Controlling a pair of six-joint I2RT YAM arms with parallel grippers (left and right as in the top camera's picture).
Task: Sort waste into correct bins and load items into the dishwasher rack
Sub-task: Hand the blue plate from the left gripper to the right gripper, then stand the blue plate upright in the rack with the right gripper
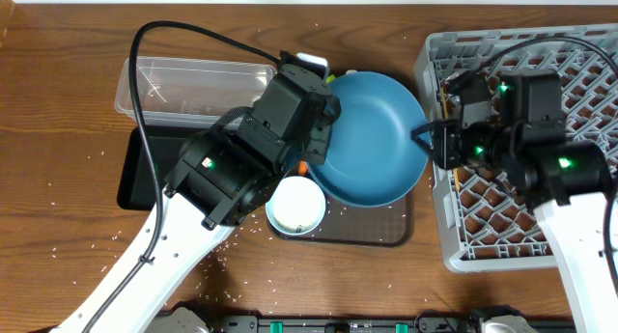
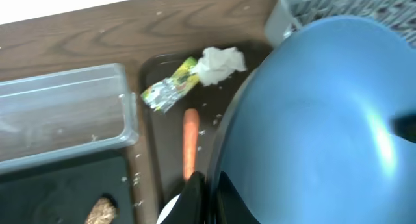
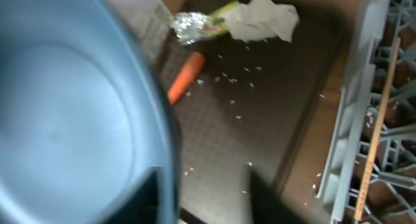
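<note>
Left hand (image 1: 314, 154): clamped on blue plate (image 1: 372, 130) rim; hold it level.
Right hand (image 1: 426, 145): apart, astride opposite rim; close before you release.

— How are the arms looking?
— The left arm (image 1: 232, 169) and right arm (image 1: 555, 174) are wearing boxy black housings over white lower shells, green lights (image 1: 208, 162) glowing on each.
— Cables (image 1: 145, 92)?
— Black ones are looping off both; the right claw (image 3: 201, 175) is showing dark fingers.

Blue plate (image 1: 372, 140); orange stick (image 2: 189, 143); white tissue (image 2: 221, 63); yellow-green wrapper (image 2: 170, 87); grey lattice rack (image 1: 502, 251).
</note>
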